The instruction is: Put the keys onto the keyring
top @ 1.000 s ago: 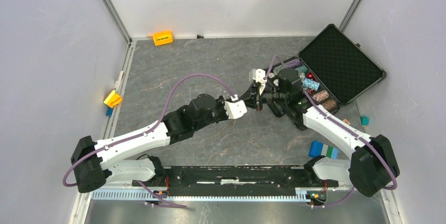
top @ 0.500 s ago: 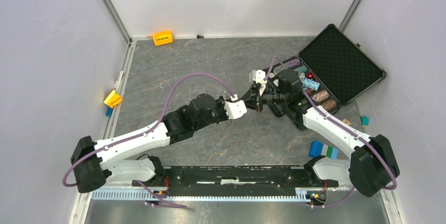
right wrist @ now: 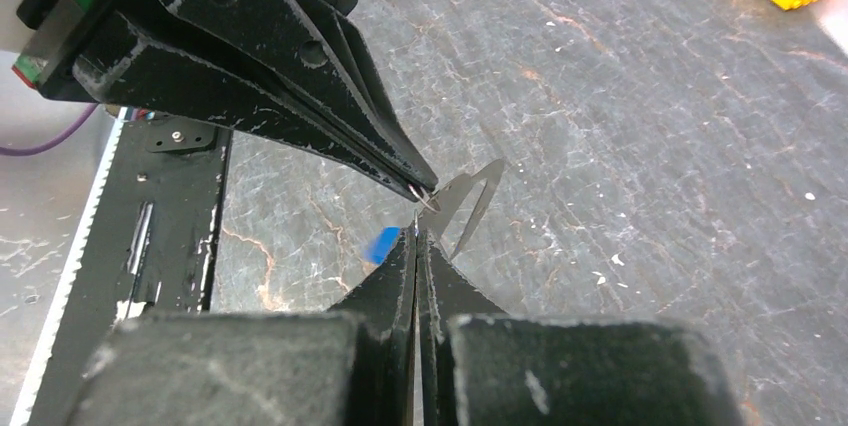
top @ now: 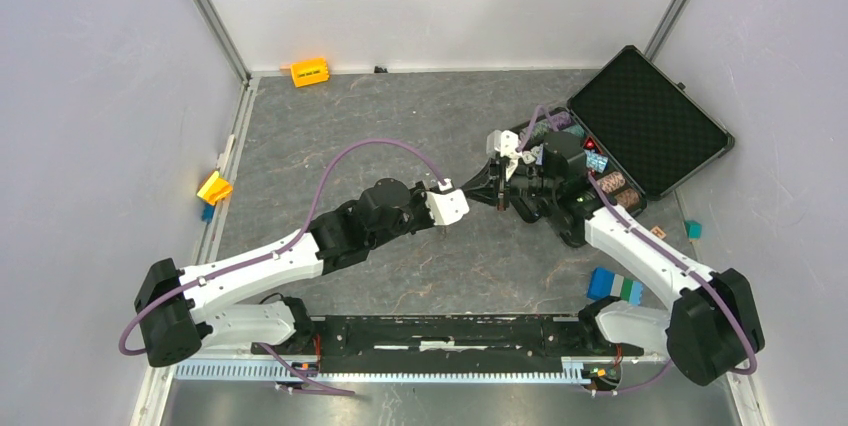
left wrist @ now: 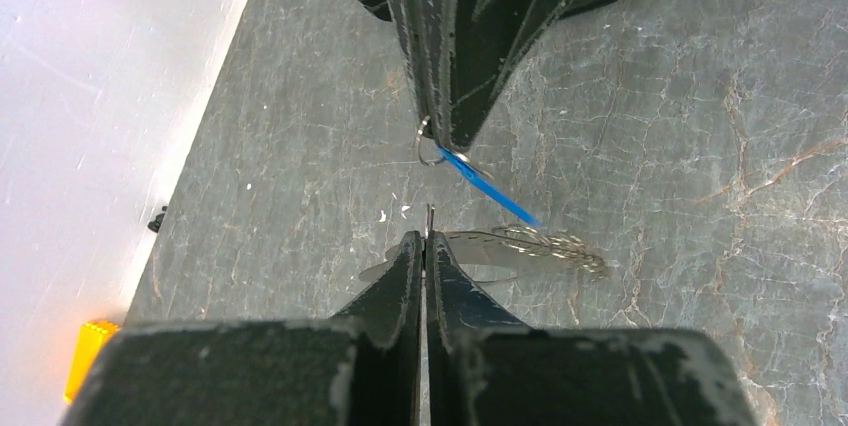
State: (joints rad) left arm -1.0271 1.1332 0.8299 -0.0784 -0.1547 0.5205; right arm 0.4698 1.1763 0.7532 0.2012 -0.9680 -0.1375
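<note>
Over the middle of the grey floor my two grippers meet tip to tip. My left gripper (left wrist: 427,239) (top: 476,189) is shut on a thin silver key (left wrist: 429,216), which I see edge-on, poking out just past the fingertips. My right gripper (right wrist: 415,237) (top: 492,191) is shut on the small wire keyring (left wrist: 426,152), and a blue tag (left wrist: 488,189) hangs from the ring. The key's tip sits a short way from the ring; I cannot tell whether they touch. In the right wrist view the left gripper (right wrist: 421,186) comes in from the upper left.
An open black case (top: 645,114) with poker chips lies at the back right, close behind the right wrist. An orange block (top: 309,72) sits by the back wall, a yellow block (top: 213,187) by the left wall, and a blue-green block (top: 614,285) by the right arm's base.
The right wrist has shifted a little to the right and turned, its fingertips staying about where they were. The left arm has hardly moved. Both grippers stay shut.
</note>
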